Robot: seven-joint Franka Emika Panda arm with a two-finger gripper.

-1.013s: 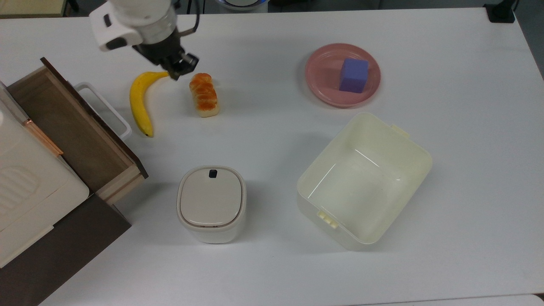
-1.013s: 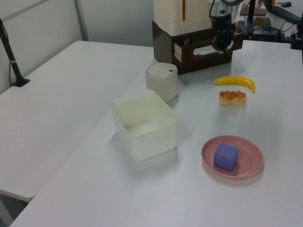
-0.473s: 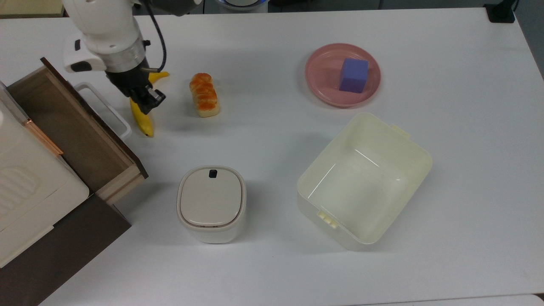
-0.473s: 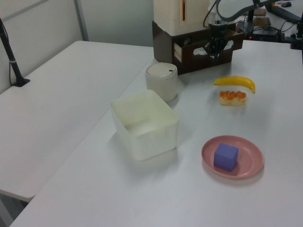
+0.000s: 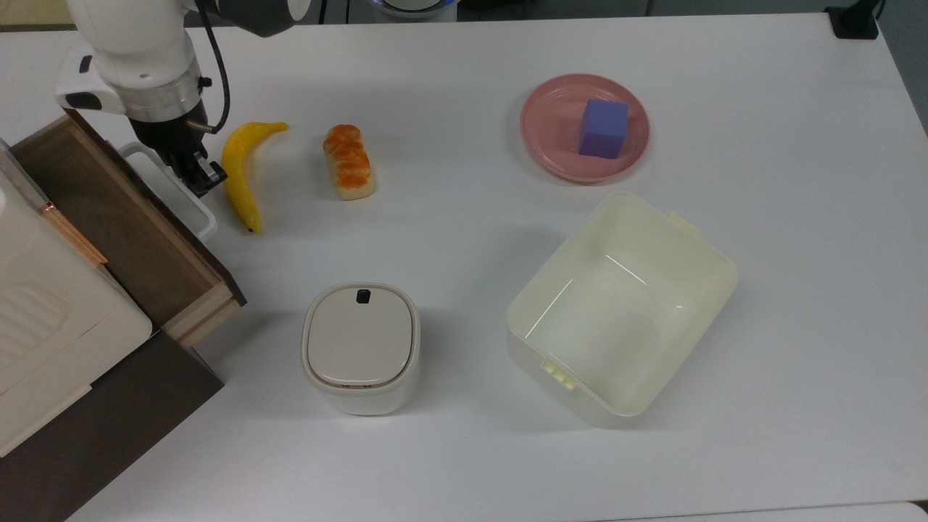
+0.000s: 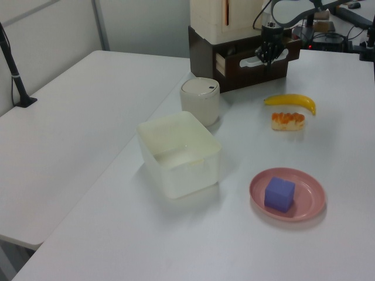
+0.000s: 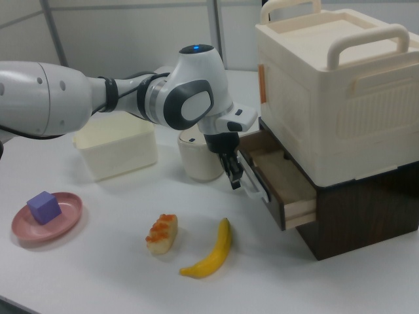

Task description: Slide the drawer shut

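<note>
The drawer (image 5: 123,217) stands pulled out of the dark brown cabinet at the top view's left, its brown floor bare and its dark front panel facing the table. Its white loop handle (image 5: 208,222) sticks out toward the banana. My gripper (image 5: 205,178) is shut and points down, pressed against the outer side of the handle's middle. In the right view the gripper (image 7: 234,176) sits right at the handle (image 7: 256,190), in front of the open drawer (image 7: 288,186). In the left view the gripper (image 6: 268,55) hangs before the drawer front (image 6: 252,63).
A banana (image 5: 238,174) lies just beside the gripper, with a bread roll (image 5: 349,161) further on. A lidded cream container (image 5: 361,346) stands near the drawer's corner. A cream tub (image 5: 714,270) and a pink plate (image 5: 551,148) with a purple cube (image 5: 603,128) lie further away.
The gripper moved from above the banana's stem toward the top view's left and down to the drawer handle. The drawer has slid a little way into the cabinet.
</note>
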